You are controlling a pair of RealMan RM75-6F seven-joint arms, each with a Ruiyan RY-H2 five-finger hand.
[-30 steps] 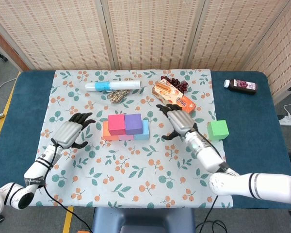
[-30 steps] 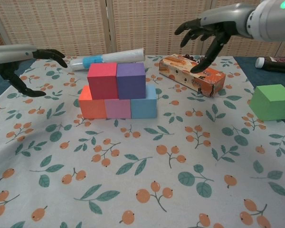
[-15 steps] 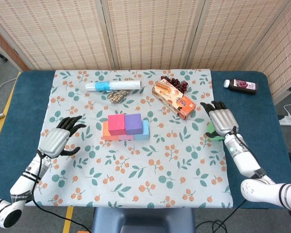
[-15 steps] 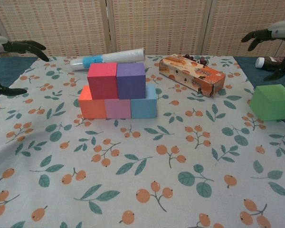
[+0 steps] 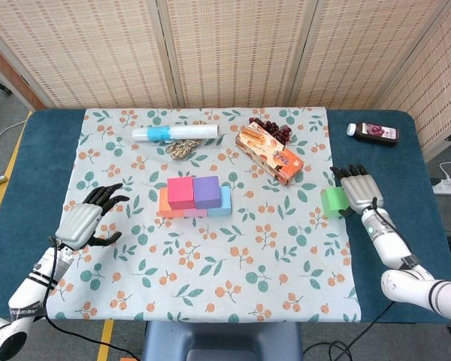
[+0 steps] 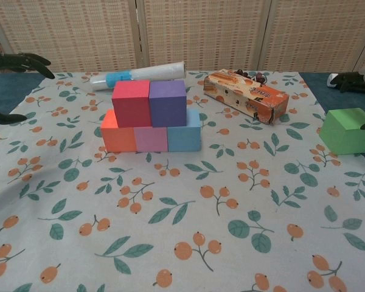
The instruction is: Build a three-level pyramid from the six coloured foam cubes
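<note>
Woven-reed screens (image 5: 233,45) back a blue table (image 5: 37,162) spread with a floral cloth (image 5: 210,278) that stops short of both side edges, leaving bare blue strips. Near mid-cloth we log five stacked foam cubes: an orange cube (image 6: 117,137), a pink cube (image 6: 151,139) and a light blue cube (image 6: 185,136) touching in a row, with a magenta cube (image 5: 180,192) and a purple cube (image 5: 207,191) side by side on top. We see open cloth in front of the stack down to the near edge, and clear strips to its left and right. Behind it lie a rolled white tube with a blue band (image 5: 175,133), a snack box (image 5: 270,154) set at a slant, dark grapes (image 5: 273,129) and a small brown heap (image 5: 182,149) we cannot identify. A dark juice bottle (image 5: 373,132) lies on bare table near the far right corner. The green cube (image 5: 332,202) sits at the cloth's right border, well apart from the stack. Our right hand (image 5: 356,188) is just beside it on the outer side, fingers extended and apart; we cannot tell whether it touches the cube, though in the chest view a dark fingertip overlaps the cube's right face. It holds nothing that we can see. Our left hand (image 5: 84,220) hovers over the cloth's left margin, fingers spread, thumb apart, empty.
</note>
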